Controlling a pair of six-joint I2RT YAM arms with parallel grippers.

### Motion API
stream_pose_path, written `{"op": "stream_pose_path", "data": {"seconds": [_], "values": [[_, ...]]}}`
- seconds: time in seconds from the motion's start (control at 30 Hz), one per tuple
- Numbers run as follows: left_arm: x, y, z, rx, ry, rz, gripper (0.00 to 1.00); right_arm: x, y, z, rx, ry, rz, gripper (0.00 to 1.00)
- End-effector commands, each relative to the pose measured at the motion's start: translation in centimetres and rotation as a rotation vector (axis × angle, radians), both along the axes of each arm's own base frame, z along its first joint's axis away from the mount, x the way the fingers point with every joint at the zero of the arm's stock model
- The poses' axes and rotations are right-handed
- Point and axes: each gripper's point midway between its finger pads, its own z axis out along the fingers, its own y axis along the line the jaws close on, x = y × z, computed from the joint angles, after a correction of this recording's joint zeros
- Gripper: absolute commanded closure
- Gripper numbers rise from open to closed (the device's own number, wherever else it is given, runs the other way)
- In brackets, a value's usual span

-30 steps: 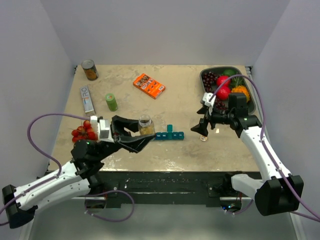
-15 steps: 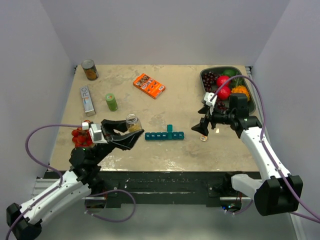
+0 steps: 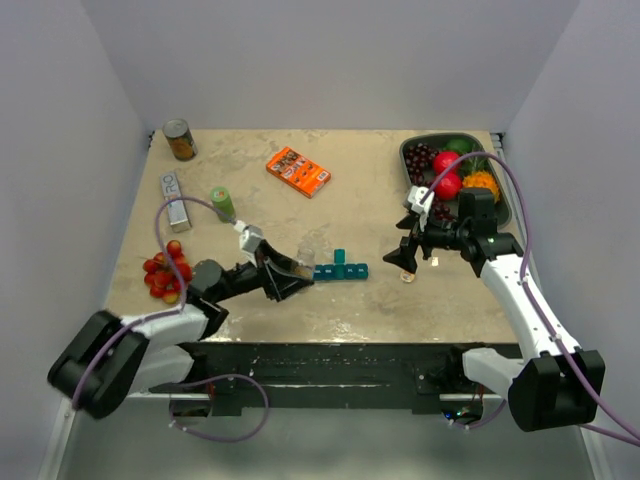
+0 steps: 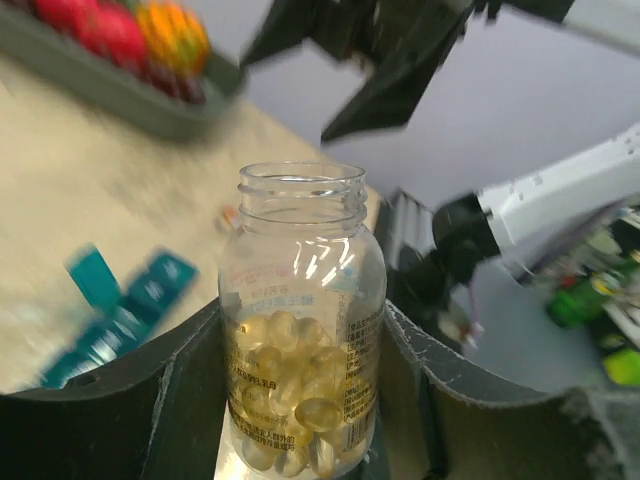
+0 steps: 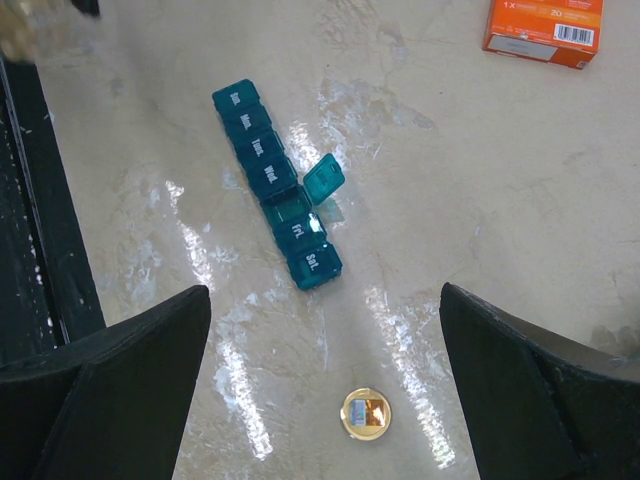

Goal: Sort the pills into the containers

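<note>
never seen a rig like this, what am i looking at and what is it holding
These are two robot arms bolted to a table edge. The wide picture looks down from above and behind them; the other two come from a camera on each wrist. The left arm's fingers grip an open clear bottle of golden capsules. The right arm's fingers are wide open, holding nothing, near the teal pill organizer, which has one lid up. Also on the table: a gold cap, an orange box, a can, a green cylinder, tomatoes and a fruit tray.
</note>
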Motion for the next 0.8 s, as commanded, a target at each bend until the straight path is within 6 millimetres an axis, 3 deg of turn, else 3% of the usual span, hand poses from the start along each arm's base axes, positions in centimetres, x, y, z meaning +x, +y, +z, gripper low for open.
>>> {"op": "stream_pose_path", "data": {"seconds": [0.0,0.07,0.13,0.2,0.23,0.27,0.3,0.33,0.37,0.43,0.47,0.57,0.77], "values": [[-8.2,-0.6,9.0,-0.265,-0.428,-0.357,1.0,0.2,-0.1,0.8,0.005,-0.051,0.0,0.01],[-9.0,-0.6,10.7,-0.306,-0.499,-0.352,1.0,0.3,-0.1,0.9,0.004,-0.054,0.001,0.01],[-8.5,0.3,12.8,-0.346,-0.594,-0.265,1.0,0.3,-0.1,0.8,0.004,-0.05,0.001,0.01],[-5.9,-0.5,11.9,-0.252,-0.554,-0.184,1.0,0.3,-0.2,0.8,0.003,-0.048,-0.001,0.01],[-4.6,-0.3,13.7,-0.211,-0.69,-0.075,1.0,0.2,-0.1,0.7,0.003,-0.045,0.001,0.01],[-2.9,-1.7,10.2,-0.058,-0.55,-0.072,1.0,0.2,-0.2,0.8,0.004,-0.05,0.0,0.01],[-2.3,-2.0,9.6,0.006,-0.558,-0.041,1.0,0.2,-0.2,0.8,0.001,-0.052,-0.004,0.01],[-1.2,-1.6,10.7,0.057,-0.646,0.051,1.0,0.2,-0.3,0.9,0.0,-0.058,-0.006,0.01],[-1.0,-2.1,7.5,0.177,-0.552,0.024,1.0,0.2,-0.3,0.9,-0.002,-0.057,-0.007,0.01],[0.0,-1.9,6.1,0.281,-0.562,0.065,1.0,0.4,-0.3,0.8,-0.003,-0.053,-0.011,0.01],[-0.3,-2.0,3.8,0.363,-0.507,0.04,1.0,0.4,-0.2,0.7,-0.003,-0.051,-0.01,0.01],[-0.1,-1.5,0.4,0.491,-0.456,0.032,1.0,0.5,-0.3,0.6,-0.005,-0.042,-0.011,0.01],[-0.9,-1.5,-0.6,0.55,-0.477,-0.006,1.0,0.5,-0.6,0.3,-0.032,-0.05,-0.013,0.01]]}}
